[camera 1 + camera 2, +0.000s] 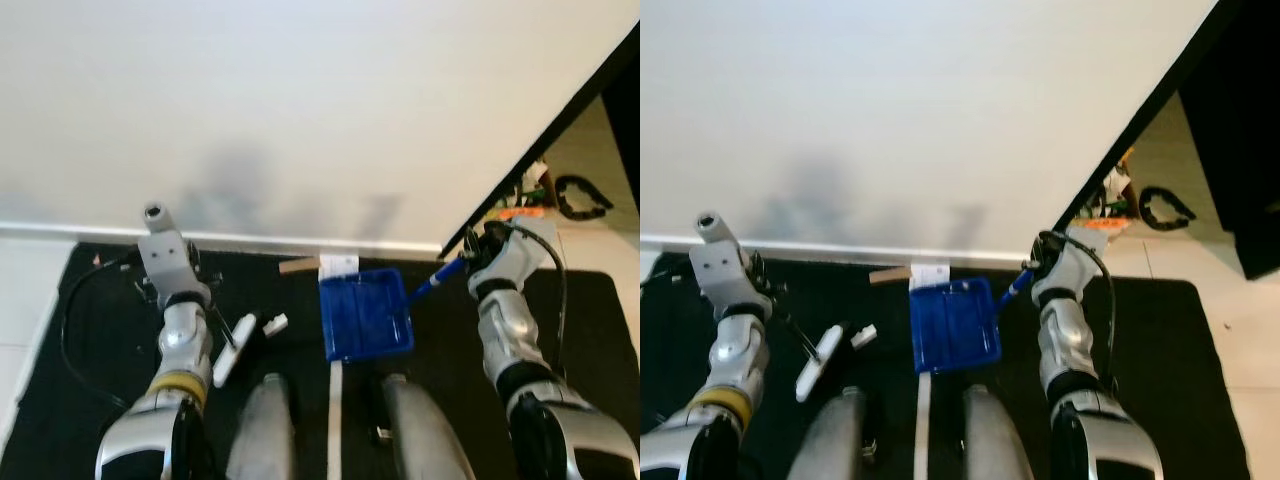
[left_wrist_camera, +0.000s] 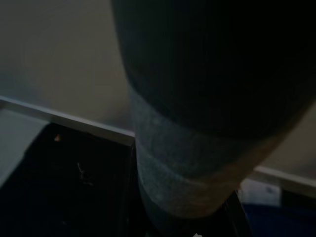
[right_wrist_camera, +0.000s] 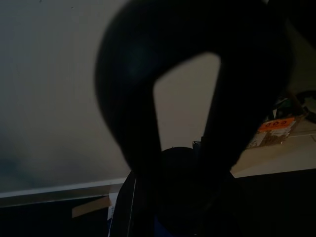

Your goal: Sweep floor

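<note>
Right gripper (image 1: 462,262): closed on blue dustpan (image 1: 364,314) handle; pan rests on black mat (image 1: 100,400).
Left gripper (image 1: 205,300): grip unclear; white brush (image 1: 233,350) on mat far below.
Handling: dustpan likely light, rigid; best held by handle.

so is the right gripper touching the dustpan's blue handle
Touching. In the left eye view the blue handle of the dustpan runs straight into the right gripper, with no gap between them.

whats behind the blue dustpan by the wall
Behind the blue dustpan, by the baseboard, lie a white paper scrap and a brown cardboard strip. The floor under the pan is hidden.
</note>
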Tool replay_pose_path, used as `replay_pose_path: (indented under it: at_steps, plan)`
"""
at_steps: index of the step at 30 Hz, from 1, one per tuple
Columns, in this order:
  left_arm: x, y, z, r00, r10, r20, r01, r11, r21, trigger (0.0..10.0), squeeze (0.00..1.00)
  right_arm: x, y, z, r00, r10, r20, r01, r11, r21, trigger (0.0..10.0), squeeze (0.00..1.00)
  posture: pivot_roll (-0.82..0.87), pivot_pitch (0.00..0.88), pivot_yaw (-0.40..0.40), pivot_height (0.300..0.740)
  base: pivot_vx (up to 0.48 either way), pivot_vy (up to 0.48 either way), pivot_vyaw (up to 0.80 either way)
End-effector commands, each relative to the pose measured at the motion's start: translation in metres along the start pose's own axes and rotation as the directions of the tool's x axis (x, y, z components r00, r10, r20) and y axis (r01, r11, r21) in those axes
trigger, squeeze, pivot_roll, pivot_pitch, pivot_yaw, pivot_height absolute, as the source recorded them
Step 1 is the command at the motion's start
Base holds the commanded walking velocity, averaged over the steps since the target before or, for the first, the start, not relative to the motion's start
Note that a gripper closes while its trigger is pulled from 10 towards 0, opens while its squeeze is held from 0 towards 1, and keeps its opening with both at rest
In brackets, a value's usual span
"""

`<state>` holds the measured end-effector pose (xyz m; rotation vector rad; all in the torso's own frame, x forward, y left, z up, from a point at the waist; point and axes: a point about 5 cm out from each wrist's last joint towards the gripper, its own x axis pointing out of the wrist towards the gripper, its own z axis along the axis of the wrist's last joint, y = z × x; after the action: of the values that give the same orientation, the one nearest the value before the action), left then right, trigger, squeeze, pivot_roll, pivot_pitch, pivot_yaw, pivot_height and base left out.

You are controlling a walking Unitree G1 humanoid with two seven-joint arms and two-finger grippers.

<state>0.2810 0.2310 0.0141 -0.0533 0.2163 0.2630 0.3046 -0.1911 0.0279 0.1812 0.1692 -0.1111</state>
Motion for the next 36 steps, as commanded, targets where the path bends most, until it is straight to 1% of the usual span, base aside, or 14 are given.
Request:
replay_pose_path:
  at_steps: [1, 2, 3, 7, 11, 13, 17, 19, 20, 24, 30, 33, 34, 36]
  plan:
    - [-0.015, -0.003, -0.033, 0.987, -0.002, -0.162, -0.004, 0.999, -0.037, 10.0, 0.0, -0.021, 0.011, -0.046, 0.974, 0.029, -0.225, -0.01, 0.996, 0.089, 10.0, 0.0, 0.02, 0.112, 0.08, 0.74, 0.0, 0.0, 0.0]
    - [-0.014, -0.006, -0.031, 0.987, -0.018, -0.163, 0.015, 1.0, -0.018, 10.0, 0.0, -0.02, 0.011, -0.046, 0.974, 0.027, -0.224, -0.007, 0.996, 0.092, 10.0, 0.0, 0.02, 0.093, 0.082, 0.74, 0.0, 0.0, 0.0]
    - [-0.009, -0.012, -0.027, 0.986, -0.036, -0.165, 0.036, 0.999, -0.003, 10.0, 0.0, -0.016, 0.009, -0.041, 0.976, 0.022, -0.219, 0.001, 0.995, 0.101, 10.0, 0.0, 0.05, 0.152, 0.051, 0.74, 0.0, 0.0, 0.0]
    - [-0.004, -0.013, -0.019, 0.989, -0.043, -0.141, 0.04, 0.999, -0.022, 10.0, 0.0, -0.012, 0.011, -0.037, 0.976, 0.028, -0.217, -0.008, 0.996, 0.092, 10.0, 0.0, 0.05, 0.175, 0.045, 0.74, 0.0, 0.0, 0.0]
    - [0.001, -0.011, -0.01, 0.993, -0.043, -0.108, 0.043, 0.999, -0.007, 10.0, 0.0, -0.009, 0.018, -0.033, 0.977, 0.051, -0.206, -0.048, 0.999, 0.017, 10.0, 0.0, 0.06, 0.118, 0.062, 0.74, 0.0, 0.0, 0.0]
    - [0.004, -0.008, -0.006, 0.994, -0.041, -0.101, 0.041, 0.999, 0.002, 10.0, 0.0, -0.007, 0.022, -0.031, 0.978, 0.062, -0.2, -0.065, 0.998, -0.012, 10.0, 0.0, 0.07, 0.119, 0.056, 0.74, 0.0, 0.0, 0.0]
    - [0.011, 0.01, 0.015, 1.0, 0.015, 0.007, -0.016, 0.998, 0.059, 10.0, 0.0, -0.002, 0.024, -0.019, 0.99, 0.063, -0.126, -0.061, 0.998, 0.026, 10.0, 0.0, 0.08, 0.147, -0.012, 0.74, 0.0, 0.0, 0.0]
    - [0.012, 0.012, 0.019, 0.999, 0.036, 0.034, -0.038, 0.997, 0.072, 10.0, 0.0, -0.001, 0.023, -0.017, 0.991, 0.068, -0.117, -0.065, 0.997, 0.028, 10.0, 0.0, 0.08, 0.157, -0.031, 0.74, 0.0, 0.0, 0.0]
    - [0.013, 0.013, 0.024, 0.996, 0.056, 0.067, -0.061, 0.995, 0.082, 10.0, 0.0, 0.002, 0.025, -0.013, 0.991, 0.083, -0.104, -0.081, 0.996, 0.022, 10.0, 0.0, 0.08, 0.205, -0.073, 0.74, 0.0, 0.0, 0.0]
    - [0.015, 0.018, 0.038, 0.986, 0.085, 0.146, -0.1, 0.991, 0.094, 10.0, 0.0, 0.007, 0.032, -0.003, 0.989, 0.125, -0.072, -0.126, 0.992, -0.006, 10.0, 0.0, 0.07, 0.242, -0.091, 0.74, 0.0, 0.0, 0.0]
    - [0.021, 0.028, 0.08, 0.93, 0.087, 0.358, -0.132, 0.986, 0.104, 10.0, 0.0, 0.012, 0.037, 0.006, 0.987, 0.155, -0.05, -0.157, 0.986, -0.058, 10.0, 0.0, 0.03, 0.311, -0.116, 0.74, 0.0, 0.0, 0.0]
    - [0.023, 0.029, 0.097, 0.9, 0.106, 0.424, -0.15, 0.986, 0.073, 10.0, 0.0, 0.013, 0.036, 0.008, 0.987, 0.153, -0.04, -0.155, 0.986, -0.057, 10.0, 0.0, 0.02, 0.332, -0.122, 0.74, 0.0, 0.0, 0.0]
    - [0.025, 0.029, 0.11, 0.871, 0.129, 0.475, -0.161, 0.987, 0.027, 10.0, 0.0, 0.013, 0.035, 0.01, 0.987, 0.155, -0.029, -0.156, 0.986, -0.055, 10.0, 0.0, 0.01, 0.343, -0.126, 0.74, 0.0, 0.0, 0.0]
    - [0.026, 0.027, 0.116, 0.859, 0.123, 0.498, -0.159, 0.987, 0.032, 10.0, 0.0, 0.013, 0.035, 0.01, 0.987, 0.155, -0.029, -0.157, 0.986, -0.05, 10.0, 0.0, 0.01, 0.349, -0.126, 0.74, 0.0, 0.0, 0.0]
